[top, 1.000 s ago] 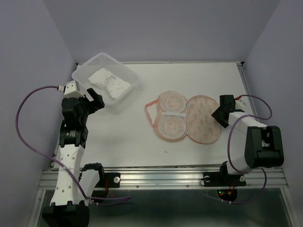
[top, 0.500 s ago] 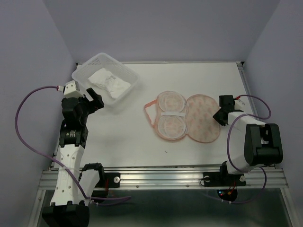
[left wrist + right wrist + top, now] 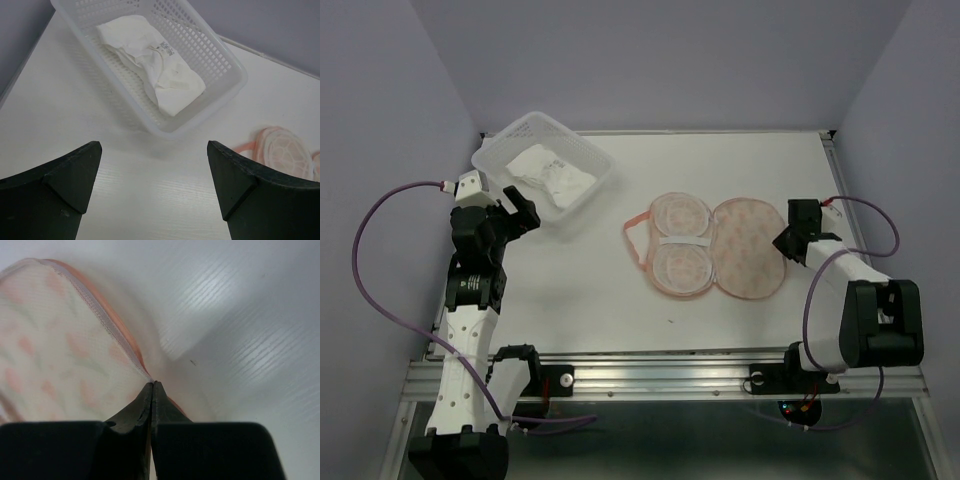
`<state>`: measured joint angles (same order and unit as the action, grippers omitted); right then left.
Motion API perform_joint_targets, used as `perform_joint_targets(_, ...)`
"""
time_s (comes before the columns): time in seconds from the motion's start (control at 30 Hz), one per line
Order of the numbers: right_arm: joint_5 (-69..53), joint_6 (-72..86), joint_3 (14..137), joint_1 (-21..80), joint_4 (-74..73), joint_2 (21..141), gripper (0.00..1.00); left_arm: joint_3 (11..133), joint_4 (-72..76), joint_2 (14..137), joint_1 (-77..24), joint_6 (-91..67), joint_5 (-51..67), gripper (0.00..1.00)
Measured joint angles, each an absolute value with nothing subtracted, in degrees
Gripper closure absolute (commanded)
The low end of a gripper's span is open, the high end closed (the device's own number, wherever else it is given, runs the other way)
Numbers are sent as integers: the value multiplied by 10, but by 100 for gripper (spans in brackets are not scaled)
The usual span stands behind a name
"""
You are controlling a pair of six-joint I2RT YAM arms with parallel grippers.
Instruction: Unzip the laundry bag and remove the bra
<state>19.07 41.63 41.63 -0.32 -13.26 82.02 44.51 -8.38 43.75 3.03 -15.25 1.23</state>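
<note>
The laundry bag [image 3: 712,248] lies unzipped and spread flat mid-table, its two peach-pink halves side by side and a thin pink loop at the left. My right gripper [image 3: 788,241] is at the bag's right edge. In the right wrist view it [image 3: 152,383] is shut, pinching the pink zipper rim of the laundry bag [image 3: 55,340]. The bra [image 3: 552,176], white and crumpled, lies in the basket; the left wrist view shows the bra [image 3: 150,62] too. My left gripper [image 3: 154,150] hovers open and empty just in front of the basket, with the laundry bag [image 3: 281,149] at the right.
A white lattice basket [image 3: 588,150] stands at the back left, close to my left gripper [image 3: 523,215]. Grey walls close in the table on the left, back and right. The metal rail with both arm bases runs along the near edge.
My right gripper's fingers have closed on the bag's right rim and the arm has shifted slightly right. The left arm has not moved.
</note>
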Motion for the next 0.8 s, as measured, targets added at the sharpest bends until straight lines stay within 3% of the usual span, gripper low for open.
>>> perform_joint_targets(0.3, 143, 347, 517, -3, -168, 690, 99, 445, -84, 437, 30, -152, 3, 1)
perform_joint_targets(0.57, 34, 301, 590, 18, -168, 693, 99, 445, -83, 437, 30, -152, -2, 1)
perform_joint_targets(0.8, 2, 269, 613, 134, -167, 733, 99, 445, -82, 437, 30, -152, -2, 1)
